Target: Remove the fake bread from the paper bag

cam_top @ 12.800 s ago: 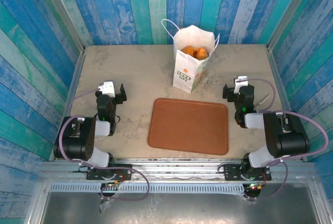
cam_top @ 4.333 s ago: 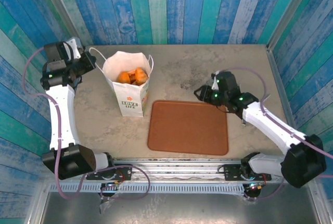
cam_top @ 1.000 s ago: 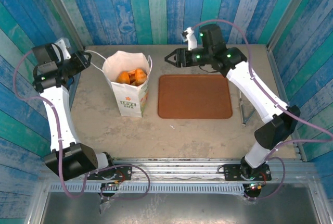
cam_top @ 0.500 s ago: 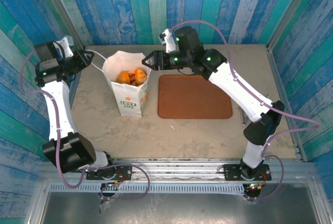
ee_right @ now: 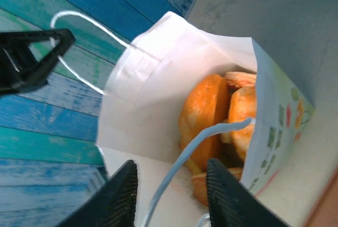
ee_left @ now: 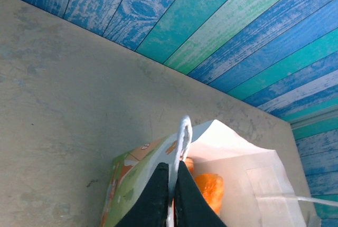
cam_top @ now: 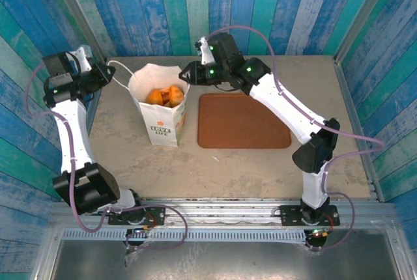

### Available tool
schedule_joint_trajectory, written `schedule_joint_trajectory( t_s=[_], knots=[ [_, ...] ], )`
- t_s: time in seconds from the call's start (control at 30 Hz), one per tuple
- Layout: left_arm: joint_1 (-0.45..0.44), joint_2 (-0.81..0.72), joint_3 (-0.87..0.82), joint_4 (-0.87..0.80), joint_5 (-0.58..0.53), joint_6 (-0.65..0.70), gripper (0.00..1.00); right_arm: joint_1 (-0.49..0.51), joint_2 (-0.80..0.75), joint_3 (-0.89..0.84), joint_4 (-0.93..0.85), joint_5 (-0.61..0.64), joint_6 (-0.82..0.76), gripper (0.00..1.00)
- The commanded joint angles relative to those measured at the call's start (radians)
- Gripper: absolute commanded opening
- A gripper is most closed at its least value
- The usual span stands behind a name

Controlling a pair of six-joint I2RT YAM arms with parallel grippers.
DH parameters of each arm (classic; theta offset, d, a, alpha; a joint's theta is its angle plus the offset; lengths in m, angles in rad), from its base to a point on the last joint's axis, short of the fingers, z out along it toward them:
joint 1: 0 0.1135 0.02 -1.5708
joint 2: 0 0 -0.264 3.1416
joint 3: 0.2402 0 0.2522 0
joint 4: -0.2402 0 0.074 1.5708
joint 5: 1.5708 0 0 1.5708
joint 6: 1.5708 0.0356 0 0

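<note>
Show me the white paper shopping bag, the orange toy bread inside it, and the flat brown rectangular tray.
white paper shopping bag (cam_top: 164,126): top view, printed front side.
orange toy bread (ee_right: 203,108): right wrist view, biggest roll's side.
flat brown rectangular tray (cam_top: 244,120): top view, bare centre.

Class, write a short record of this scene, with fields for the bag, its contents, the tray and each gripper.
Bag: white paper bag, upright, mouth open
Contents: fake bread, inside the bag
Tray: brown tray, flat on the table beside the bag
Left gripper: shut on one cord handle
Right gripper: open, fingers either side of the second cord handle
</note>
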Motion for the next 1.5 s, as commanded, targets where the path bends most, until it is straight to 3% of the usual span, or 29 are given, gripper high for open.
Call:
schedule_joint_trajectory(
  t_s=[0.0,0.23,0.63,0.87,1.17,1.47],
  knots=[
    [0.007,0.026,0.045,0.020,0.009,-0.003,0.03,0.002,0.012,0.028,-0.031,0.045,-0.013,0.23],
    [0.020,0.022,0.103,0.084,-0.013,-0.064,0.00,0.004,0.032,0.003,-0.008,0.039,0.004,0.02],
    [0.024,0.117,0.312,0.110,0.013,-0.114,0.00,0.002,0.117,-0.165,0.345,-0.129,0.167,0.00],
    [0.011,0.071,0.099,0.251,0.146,-0.149,0.00,-0.005,0.139,-0.274,0.366,-0.173,0.198,0.01],
    [-0.117,0.020,-0.088,0.310,0.179,-0.142,0.00,-0.023,0.026,-0.547,0.462,-0.134,0.214,0.01],
    [-0.143,0.000,-0.237,0.386,0.186,-0.178,0.00,-0.024,-0.004,-0.725,0.534,-0.133,0.248,0.01]
  ],
)
